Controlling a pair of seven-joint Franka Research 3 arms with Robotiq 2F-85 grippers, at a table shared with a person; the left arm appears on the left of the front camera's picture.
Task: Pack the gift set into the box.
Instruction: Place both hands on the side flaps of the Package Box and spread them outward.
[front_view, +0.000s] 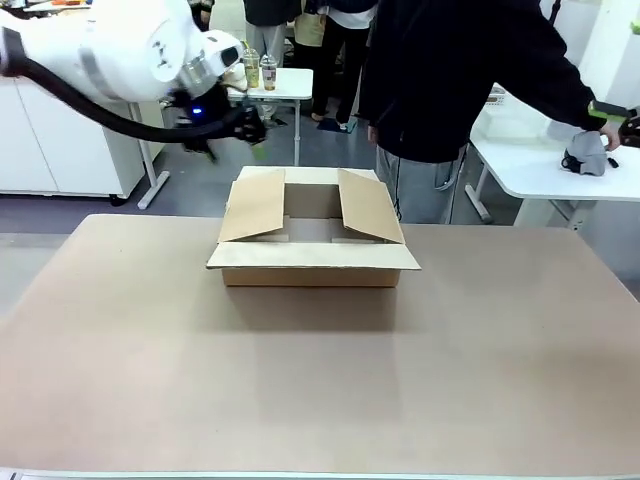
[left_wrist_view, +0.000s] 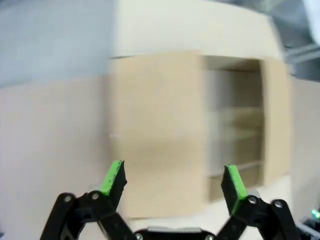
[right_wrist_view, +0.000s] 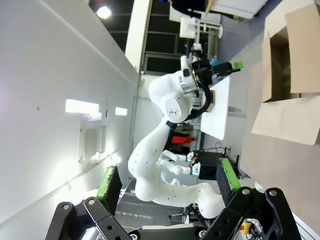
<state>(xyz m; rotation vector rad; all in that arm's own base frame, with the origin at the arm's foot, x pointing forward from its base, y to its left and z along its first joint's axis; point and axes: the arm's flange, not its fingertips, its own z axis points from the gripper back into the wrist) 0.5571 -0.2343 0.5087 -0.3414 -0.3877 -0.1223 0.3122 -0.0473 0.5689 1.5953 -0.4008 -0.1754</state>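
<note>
- At the middle of the surface's far edge sits the box (front_view: 310, 277), with its flaps open.
- The left gripper (front_view: 245, 128) hangs near its far left corner, jaws wide apart, holding nothing.
- The right gripper (right_wrist_view: 170, 185) has its jaws wide apart, holding nothing.

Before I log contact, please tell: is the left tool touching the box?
Apart. In the front view the left tool hangs up and left of the box, with bare floor showing between them.
</note>
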